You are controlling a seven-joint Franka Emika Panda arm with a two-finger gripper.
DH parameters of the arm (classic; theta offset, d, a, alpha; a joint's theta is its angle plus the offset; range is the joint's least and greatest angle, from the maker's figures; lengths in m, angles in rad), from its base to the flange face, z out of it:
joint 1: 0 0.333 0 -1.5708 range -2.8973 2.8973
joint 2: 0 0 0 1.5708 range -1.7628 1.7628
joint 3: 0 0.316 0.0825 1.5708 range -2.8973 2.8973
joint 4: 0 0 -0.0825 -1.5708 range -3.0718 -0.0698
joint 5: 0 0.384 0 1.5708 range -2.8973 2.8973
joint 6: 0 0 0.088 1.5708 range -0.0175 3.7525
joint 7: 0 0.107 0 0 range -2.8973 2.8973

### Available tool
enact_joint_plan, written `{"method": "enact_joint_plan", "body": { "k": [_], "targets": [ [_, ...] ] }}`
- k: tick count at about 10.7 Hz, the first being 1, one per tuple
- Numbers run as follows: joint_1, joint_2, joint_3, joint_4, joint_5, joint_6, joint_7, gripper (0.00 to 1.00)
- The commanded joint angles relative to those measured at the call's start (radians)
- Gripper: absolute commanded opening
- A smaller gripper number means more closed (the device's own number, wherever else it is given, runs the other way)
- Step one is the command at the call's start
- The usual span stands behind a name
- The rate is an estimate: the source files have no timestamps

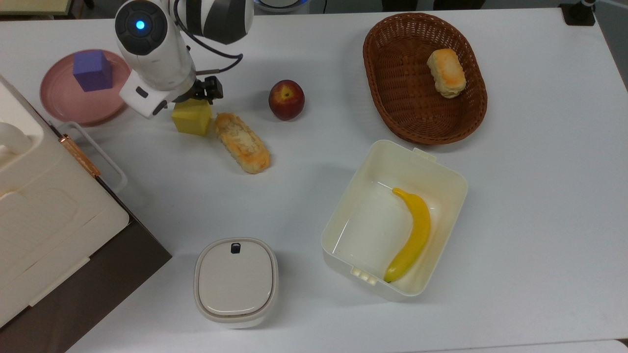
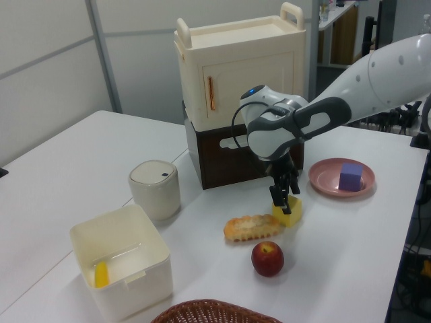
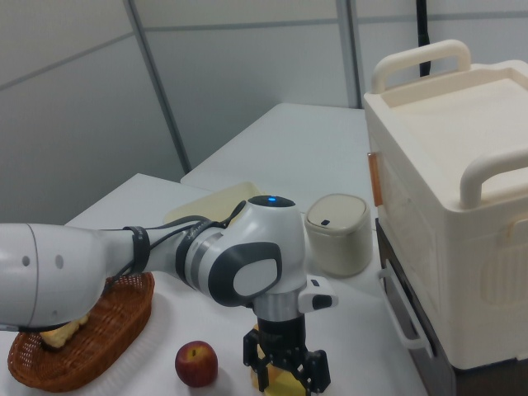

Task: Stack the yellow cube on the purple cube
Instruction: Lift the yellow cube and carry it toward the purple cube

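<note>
The yellow cube (image 1: 192,119) (image 2: 291,214) (image 3: 285,384) sits on the white table beside a long bread roll (image 1: 243,142). My gripper (image 1: 193,101) (image 2: 283,199) (image 3: 286,375) hangs right over the cube. It is open, with its black fingers low on either side of the cube's top. In the right view, yellow shows between the two fingers. The purple cube (image 1: 92,71) (image 2: 351,177) stands on a pink plate (image 1: 64,108) at the top view's left, apart from the gripper.
A red apple (image 1: 286,99) lies to the top view's right of the roll. A wicker basket (image 1: 392,122) holds a bun (image 1: 446,72). A cream container (image 1: 441,166) holds a banana (image 1: 414,235). A lidded canister (image 1: 235,282) and a cream cabinet (image 1: 39,206) stand along the top view's lower left.
</note>
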Motion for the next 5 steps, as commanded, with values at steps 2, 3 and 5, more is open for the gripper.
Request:
{"method": "enact_joint_plan", "body": {
  "k": [2,3,5],
  "targets": [
    [0.007,0.012,-0.003,-0.013,0.002,0.071,0.104,0.86],
    [0.007,0.012,-0.003,-0.011,0.002,0.073,0.118,0.65],
    [0.005,0.009,-0.005,-0.007,-0.001,0.064,0.121,0.33]
  ]
}}
